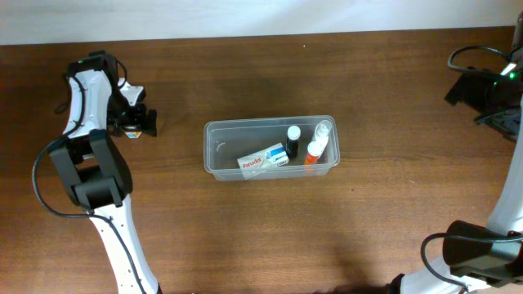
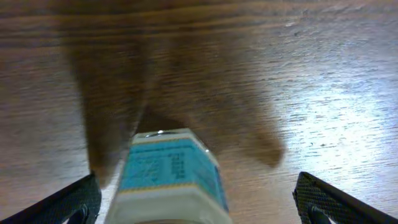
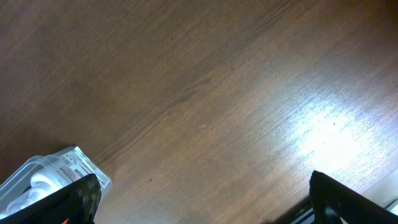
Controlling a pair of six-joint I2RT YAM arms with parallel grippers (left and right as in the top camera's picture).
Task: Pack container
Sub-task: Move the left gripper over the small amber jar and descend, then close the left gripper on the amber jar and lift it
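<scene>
The container (image 1: 214,155), a clear plastic tub, stands at the table's middle. It holds a white Panadol box (image 1: 263,158), a black-capped bottle (image 1: 292,139), an orange bottle (image 1: 312,153) and a white bottle (image 1: 323,131). My left gripper (image 1: 136,122) is far left of the tub, low over the table. In the left wrist view it (image 2: 196,190) is open, with its fingers wide on either side of a small white bottle with a teal label (image 2: 169,171) on the table, not touching it. My right gripper (image 3: 203,186) is open and empty. In the overhead view it (image 1: 478,86) is at the far right.
The tub's corner (image 3: 53,173) shows at the lower left of the right wrist view. The brown wooden table (image 1: 270,237) runs to a pale wall at the back. Cables and the right arm's dark parts (image 1: 498,106) sit at the right edge.
</scene>
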